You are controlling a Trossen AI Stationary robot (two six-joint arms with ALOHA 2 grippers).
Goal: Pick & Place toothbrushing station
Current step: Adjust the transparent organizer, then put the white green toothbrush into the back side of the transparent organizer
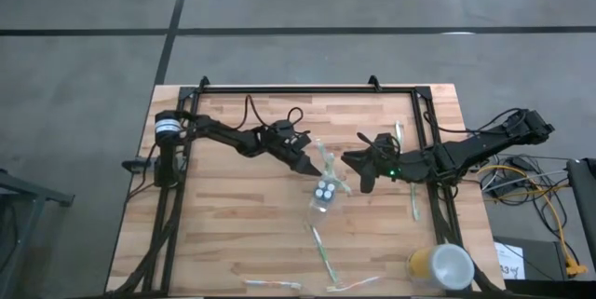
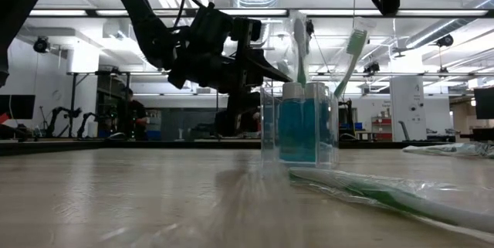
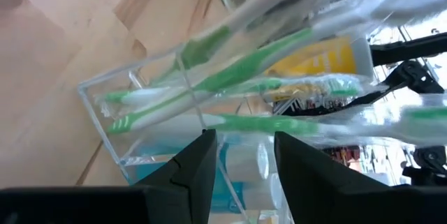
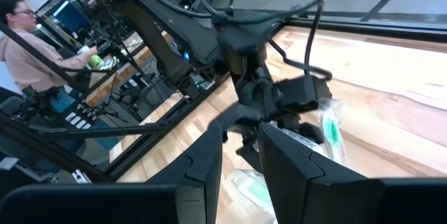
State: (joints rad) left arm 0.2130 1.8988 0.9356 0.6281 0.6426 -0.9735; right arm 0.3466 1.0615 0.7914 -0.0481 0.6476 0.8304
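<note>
The small clear cup [image 1: 326,194] [image 2: 299,124] stands upright with its base on the wooden table, near the middle. It holds blue tubes with white caps [image 1: 324,190] and several white-and-green toothbrushes [image 2: 351,55] [image 3: 258,60]. My left gripper [image 1: 315,167] [image 2: 270,74] [image 3: 244,154] reaches in from the table's left to the cup's upper part, fingers apart. My right gripper [image 1: 357,161] [image 4: 241,154] hangs high just right of the cup, with a narrow gap between its fingers and nothing in it. My left gripper's two fingers [image 3: 202,161] stand on either side of the cup's near wall [image 3: 227,182], coming almost level from the table's left. I cannot tell whether they touch the clear plastic.
Wrapped toothbrushes lie loose on the table: one in front of the cup [image 1: 321,248] [image 2: 386,190], two near the right rail [image 1: 411,197] [image 1: 398,136], two by the near edge [image 1: 272,285] [image 1: 354,286]. A yellow cup with a white top [image 1: 438,266] stands near right. A person [image 4: 28,35] sits beyond the table.
</note>
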